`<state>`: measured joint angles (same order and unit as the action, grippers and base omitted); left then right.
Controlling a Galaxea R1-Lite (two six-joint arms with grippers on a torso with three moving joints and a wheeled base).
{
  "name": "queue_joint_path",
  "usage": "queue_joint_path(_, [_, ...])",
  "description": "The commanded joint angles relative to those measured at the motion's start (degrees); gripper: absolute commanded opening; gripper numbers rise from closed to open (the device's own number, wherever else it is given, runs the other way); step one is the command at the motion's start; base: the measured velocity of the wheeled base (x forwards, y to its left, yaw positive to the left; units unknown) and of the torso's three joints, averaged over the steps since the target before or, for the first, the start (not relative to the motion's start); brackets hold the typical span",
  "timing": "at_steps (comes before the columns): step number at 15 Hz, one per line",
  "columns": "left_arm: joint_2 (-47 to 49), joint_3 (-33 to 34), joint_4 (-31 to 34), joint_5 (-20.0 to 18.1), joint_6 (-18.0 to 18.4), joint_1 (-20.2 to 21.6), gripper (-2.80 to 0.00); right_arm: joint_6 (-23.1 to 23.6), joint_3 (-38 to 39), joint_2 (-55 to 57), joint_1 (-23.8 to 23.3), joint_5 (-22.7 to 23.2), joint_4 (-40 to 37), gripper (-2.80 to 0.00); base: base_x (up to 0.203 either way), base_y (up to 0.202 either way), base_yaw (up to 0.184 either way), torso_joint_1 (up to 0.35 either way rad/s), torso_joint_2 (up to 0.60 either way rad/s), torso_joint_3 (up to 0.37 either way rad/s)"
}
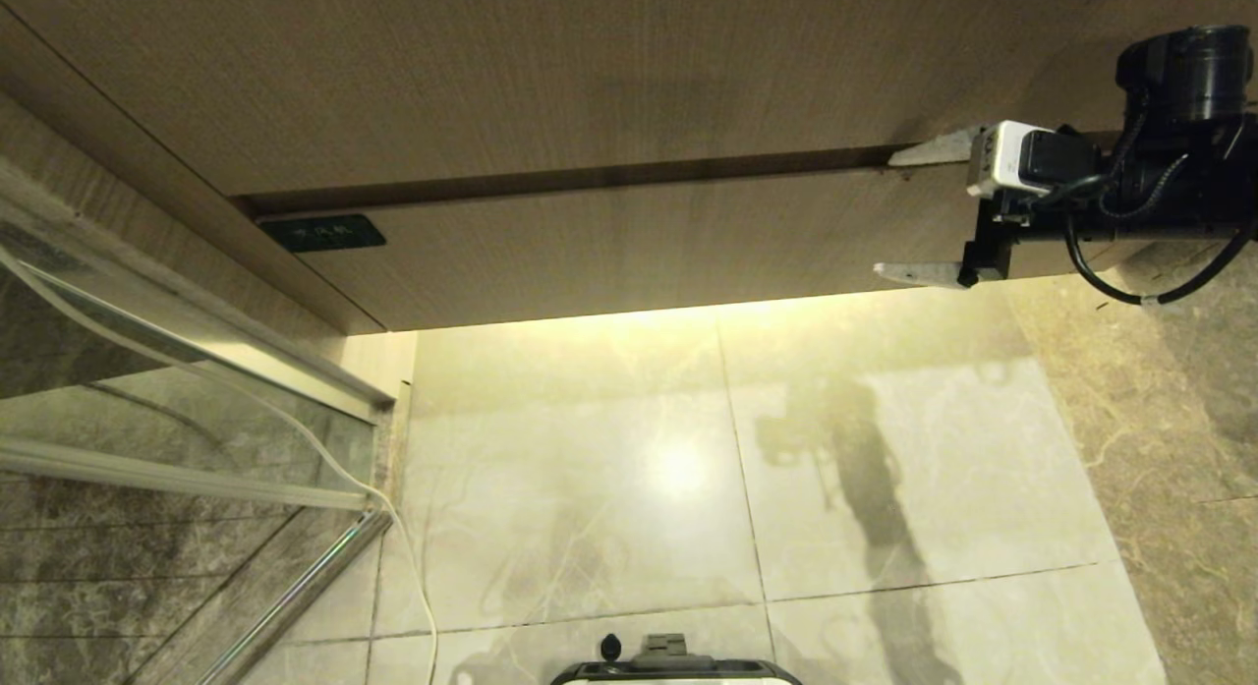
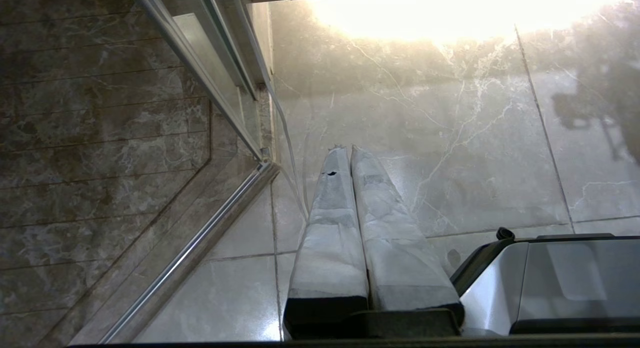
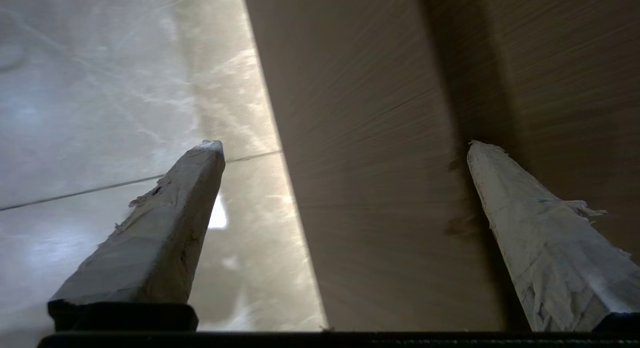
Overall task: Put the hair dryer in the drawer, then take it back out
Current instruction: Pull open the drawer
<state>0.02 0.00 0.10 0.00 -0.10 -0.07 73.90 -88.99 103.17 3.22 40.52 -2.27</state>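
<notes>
The drawer (image 1: 629, 253) is a wide light-wood front with a small black label (image 1: 322, 233) at its left corner, and it stands closed under a dark gap. My right gripper (image 1: 883, 214) is at the front's right end, open wide. One fingertip sits by the gap above the front and the other by its lower edge. In the right wrist view the gripper (image 3: 342, 146) has the wood front (image 3: 370, 188) between its spread fingers, with nothing held. The hair dryer is out of view. My left gripper (image 2: 347, 149) hangs shut over the floor tiles, parked.
A taller plain wood panel (image 1: 491, 76) sits above the drawer. A glass shower door with a metal frame (image 1: 147, 371) stands at the left, and a thin white cord (image 1: 393, 528) runs down the floor beside it. Glossy marble tiles (image 1: 688, 469) lie below, with my base (image 1: 678, 670) at the near edge.
</notes>
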Motion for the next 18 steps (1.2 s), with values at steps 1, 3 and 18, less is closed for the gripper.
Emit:
queue_joint_path(1, [0.0,0.1,0.0,0.0,0.0,0.0,-2.8,0.5,-2.4,2.6,-0.1,0.0,0.2,0.0,0.0,0.0,0.0,0.0,0.0,0.0])
queue_joint_path(3, [0.0,0.1,0.0,0.0,0.0,0.0,-2.8,0.4,-3.5,4.0,-0.5,-0.1,0.3,0.0,0.0,0.0,0.0,0.0,0.0,0.0])
queue_joint_path(18, [0.0,0.1,0.0,0.0,0.0,0.0,-2.8,-17.6,-6.1,7.5,-1.1,-9.9,-13.1,0.0,0.0,0.0,0.0,0.0,0.0,0.0])
